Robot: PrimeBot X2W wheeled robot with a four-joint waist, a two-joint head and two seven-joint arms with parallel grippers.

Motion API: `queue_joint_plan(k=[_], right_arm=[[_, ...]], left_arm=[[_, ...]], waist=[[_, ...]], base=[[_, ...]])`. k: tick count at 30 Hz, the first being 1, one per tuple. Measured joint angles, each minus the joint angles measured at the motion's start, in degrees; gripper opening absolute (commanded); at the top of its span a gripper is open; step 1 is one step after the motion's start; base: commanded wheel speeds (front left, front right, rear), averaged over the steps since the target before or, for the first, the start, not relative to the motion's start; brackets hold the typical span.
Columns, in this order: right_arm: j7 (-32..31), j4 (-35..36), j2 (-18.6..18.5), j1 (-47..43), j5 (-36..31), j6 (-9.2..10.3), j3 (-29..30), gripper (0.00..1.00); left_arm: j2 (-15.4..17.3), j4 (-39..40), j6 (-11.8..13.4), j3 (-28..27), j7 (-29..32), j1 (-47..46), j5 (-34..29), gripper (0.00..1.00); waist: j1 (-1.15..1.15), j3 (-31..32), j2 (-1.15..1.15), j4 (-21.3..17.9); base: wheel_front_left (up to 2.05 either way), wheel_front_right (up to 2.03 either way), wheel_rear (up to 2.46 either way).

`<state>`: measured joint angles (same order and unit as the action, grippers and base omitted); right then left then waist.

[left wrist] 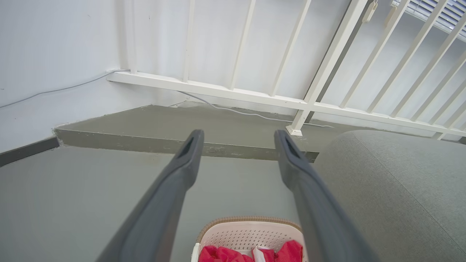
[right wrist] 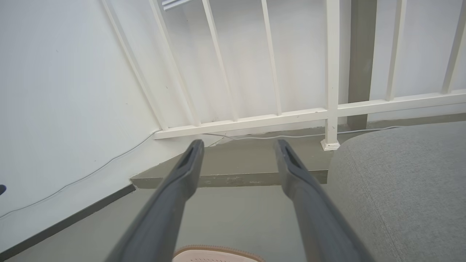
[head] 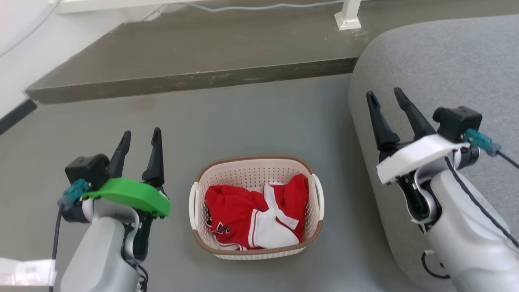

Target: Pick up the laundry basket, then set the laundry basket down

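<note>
You have open grey floor (head: 251, 117) left of the cream perforated laundry basket (head: 251, 172). A grey fabric sofa (head: 438, 61) stands near its right.

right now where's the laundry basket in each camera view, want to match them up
Head view: laundry basket on the floor, lower centre, red clothes inside.
Left wrist view: bottom edge, just right of centre, far rim and red clothes showing.
Right wrist view: bottom edge, near centre, a sliver of brown rim.
Shared landmark: the white railing post on the raised step beyond it.
</note>
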<state>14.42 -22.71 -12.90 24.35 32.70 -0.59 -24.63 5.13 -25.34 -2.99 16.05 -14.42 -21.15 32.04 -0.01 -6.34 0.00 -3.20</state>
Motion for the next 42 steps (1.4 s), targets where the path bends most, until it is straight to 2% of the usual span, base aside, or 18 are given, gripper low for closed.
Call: queue_joint_plan(k=[13, 42], right_arm=[[0.0, 6.4, 0.4, -9.4, -4.8, 1.71, 4.3, 1.00], [0.0, 11.2, 2.3, -16.7, -9.1, 0.58, 8.8, 1.00]], left_arm=[[-0.6, 7.6, 0.0, -3.2, 0.0, 7.6, -4.2, 1.00], [-2.0, 13.3, -0.9, -5.1, 0.0, 14.5, -8.8, 1.00]], waist=[[0.00, 3.0, 0.00, -0.7], [0.00, 3.3, 0.00, -0.5]], base=[[0.00, 0.00, 0.00], [0.00, 0.00, 0.00]])
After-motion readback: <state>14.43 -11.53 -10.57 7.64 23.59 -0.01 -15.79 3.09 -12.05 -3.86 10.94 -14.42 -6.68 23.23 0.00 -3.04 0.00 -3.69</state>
